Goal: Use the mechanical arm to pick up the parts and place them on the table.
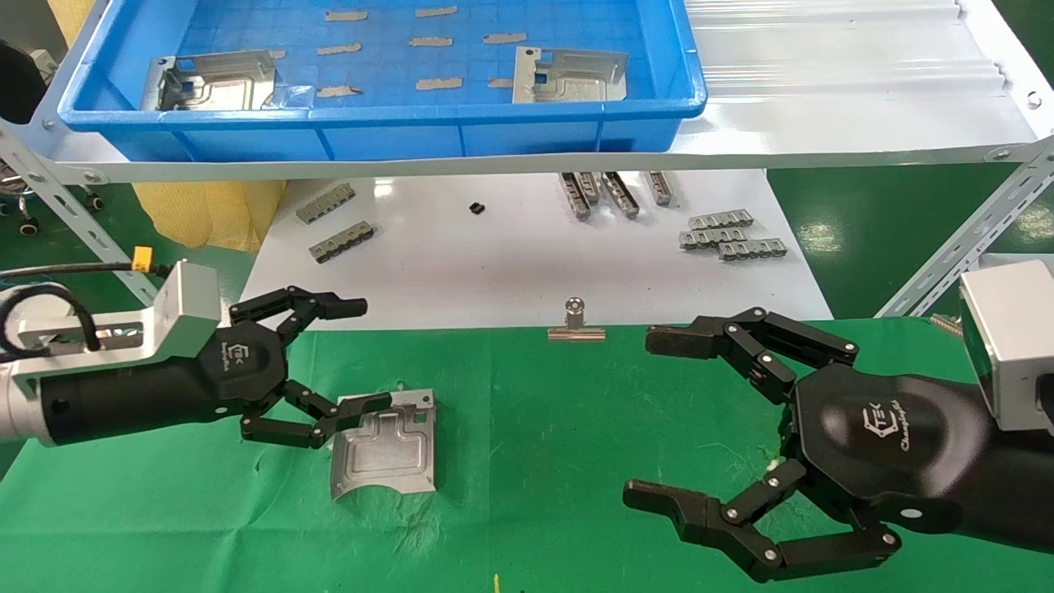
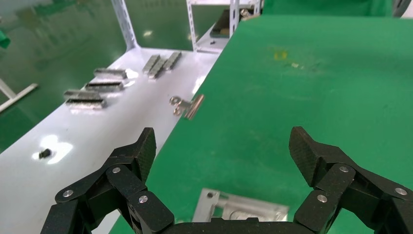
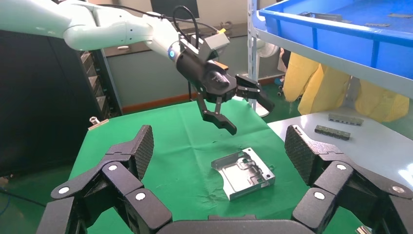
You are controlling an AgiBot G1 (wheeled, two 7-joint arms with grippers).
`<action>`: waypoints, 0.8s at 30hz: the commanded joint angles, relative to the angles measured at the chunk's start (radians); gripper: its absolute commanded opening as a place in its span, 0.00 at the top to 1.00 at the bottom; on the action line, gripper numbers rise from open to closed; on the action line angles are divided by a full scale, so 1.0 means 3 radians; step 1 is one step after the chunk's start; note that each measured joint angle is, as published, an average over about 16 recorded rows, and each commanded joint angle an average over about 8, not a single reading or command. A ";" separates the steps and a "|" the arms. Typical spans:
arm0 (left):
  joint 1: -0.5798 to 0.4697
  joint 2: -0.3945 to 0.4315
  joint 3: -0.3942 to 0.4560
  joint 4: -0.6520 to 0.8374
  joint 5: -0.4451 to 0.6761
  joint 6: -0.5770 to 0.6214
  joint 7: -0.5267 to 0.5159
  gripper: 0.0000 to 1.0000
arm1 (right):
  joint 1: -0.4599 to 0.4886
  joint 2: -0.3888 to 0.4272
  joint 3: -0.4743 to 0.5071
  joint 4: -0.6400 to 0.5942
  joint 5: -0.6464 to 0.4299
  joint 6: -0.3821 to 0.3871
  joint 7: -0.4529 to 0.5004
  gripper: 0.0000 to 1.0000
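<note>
One silver-grey part [image 1: 385, 445] lies flat on the green table [image 1: 535, 428]. It also shows in the left wrist view [image 2: 243, 207] and the right wrist view [image 3: 243, 173]. My left gripper [image 1: 362, 356] is open and empty; it hangs well above the part's left edge, not touching it, as the right wrist view [image 3: 248, 114] shows. My right gripper [image 1: 650, 416] is open and empty, high over the table to the right of the part. Two more parts [image 1: 216, 80] [image 1: 568, 76] lie in the blue tray [image 1: 370, 115] on the shelf.
A white board [image 1: 494, 263] behind the cloth carries small grey toothed strips [image 1: 733, 235] [image 1: 333, 222]. A silver binder clip [image 1: 575, 323] holds the cloth's far edge. The white ribbed shelf [image 1: 823, 66] overhangs the board. Slanted metal struts [image 1: 963, 239] stand at the sides.
</note>
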 commanded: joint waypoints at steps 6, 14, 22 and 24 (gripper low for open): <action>0.0238 -0.0146 -0.0167 -0.0508 -0.0171 -0.0032 -0.0316 0.00 | 0.0000 0.0000 0.0000 0.0000 0.0000 0.0000 0.0000 0.00; 0.0510 -0.0313 -0.0357 -0.1087 -0.0367 -0.0069 -0.0675 0.00 | 0.0000 0.0000 0.0000 0.0000 0.0000 0.0000 0.0000 0.00; 0.0783 -0.0482 -0.0549 -0.1670 -0.0564 -0.0106 -0.1038 0.00 | 0.0000 0.0000 0.0000 0.0000 0.0000 0.0000 0.0000 0.00; 0.0851 -0.0523 -0.0596 -0.1814 -0.0612 -0.0115 -0.1127 0.00 | 0.0000 0.0000 0.0000 0.0000 0.0000 0.0000 0.0000 0.00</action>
